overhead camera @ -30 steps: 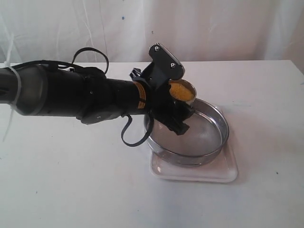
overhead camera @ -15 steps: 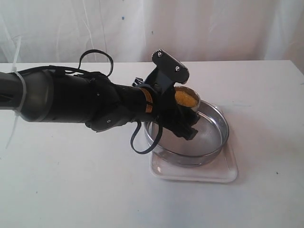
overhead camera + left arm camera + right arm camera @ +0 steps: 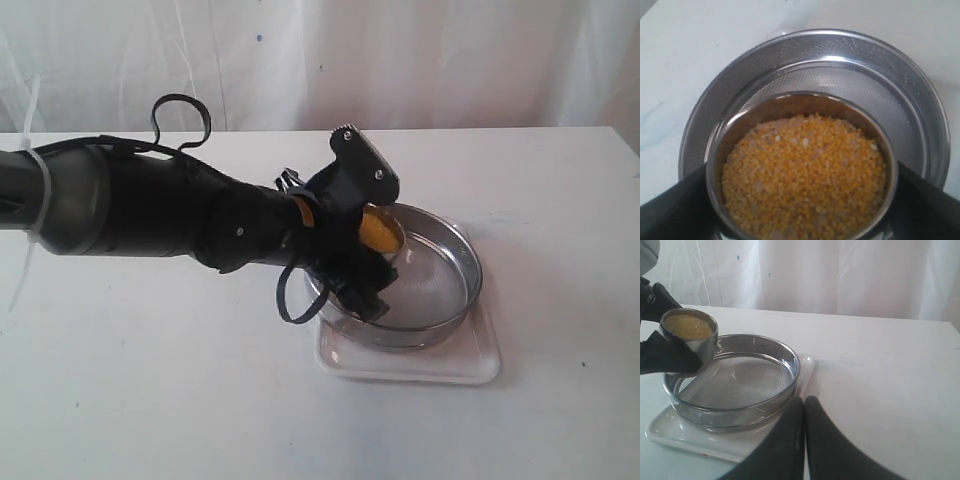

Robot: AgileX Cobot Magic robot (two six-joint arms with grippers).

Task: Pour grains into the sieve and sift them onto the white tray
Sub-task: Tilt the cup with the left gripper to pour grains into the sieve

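The sieve (image 3: 440, 262) rests on the white tray (image 3: 470, 366), and its mesh (image 3: 867, 95) looks bare. My left gripper (image 3: 366, 258) is shut on a small steel cup (image 3: 384, 232) full of golden-yellow grains (image 3: 805, 172) with some paler bits. The cup hangs tilted over the sieve's left side, above the mesh. No grains show falling. In the right wrist view the cup (image 3: 691, 337) and its grains (image 3: 687, 326) sit above the sieve (image 3: 740, 382) and tray (image 3: 670, 432). My right gripper (image 3: 804, 402) is shut on nothing, held well above the table in front of the tray; the exterior view does not show it.
The white table (image 3: 150, 400) carries the tray right of centre. A white curtain (image 3: 450, 60) hangs behind the table's far edge. My left arm (image 3: 130, 215) stretches across the table's left half, with black cable loops hanging from it.
My left arm has carried the cup lower and slightly left, down toward the sieve, and turned the wrist. The sieve and tray have not moved.
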